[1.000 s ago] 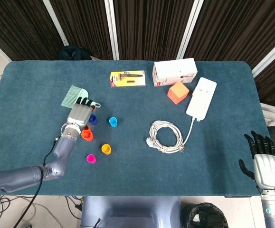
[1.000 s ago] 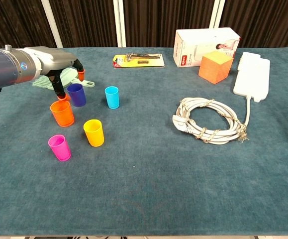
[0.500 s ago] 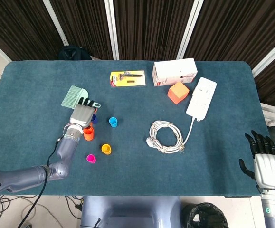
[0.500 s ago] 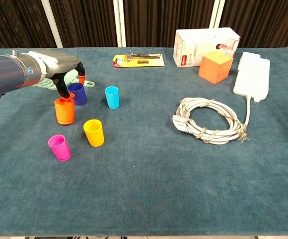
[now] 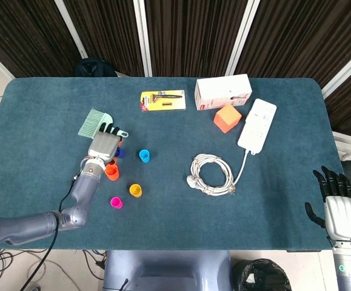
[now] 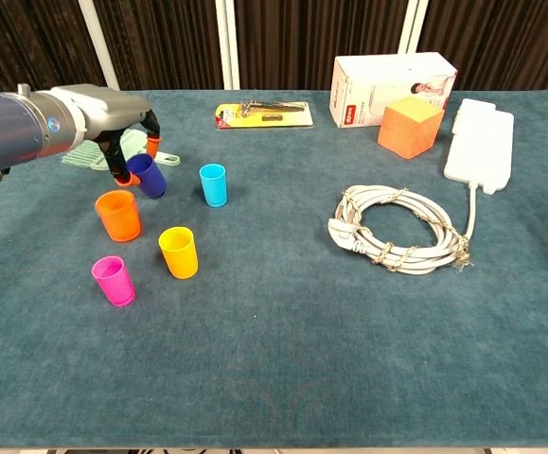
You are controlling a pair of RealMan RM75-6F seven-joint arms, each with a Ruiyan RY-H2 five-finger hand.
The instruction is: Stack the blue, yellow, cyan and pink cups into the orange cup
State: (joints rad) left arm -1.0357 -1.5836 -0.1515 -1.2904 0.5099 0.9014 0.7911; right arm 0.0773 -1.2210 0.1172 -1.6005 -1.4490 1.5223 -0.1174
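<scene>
Nearest you, your right hand (image 5: 340, 209) is held above the table's (image 6: 283, 378) near right corner with fingers apart, holding nothing. Next come the pink cup (image 6: 114, 281) and, just beside it, the yellow cup (image 6: 179, 253), both upright. Behind them stands the orange cup (image 6: 118, 215), upright and with nothing stacked in it. Your left hand (image 6: 113, 118) is just past it, fingers clamped on the blue cup (image 6: 148, 175), which is tilted (I cannot tell whether it clears the cloth). The cyan cup (image 6: 213, 184) stands upright just right of the blue one. Further right lies a coiled white cable (image 6: 401, 232). Farthest back are a green brush (image 5: 94, 121), a carded tool pack (image 6: 264, 113), an orange block (image 6: 411, 127), a white box (image 6: 392, 85) and a white power strip (image 6: 482, 142).
</scene>
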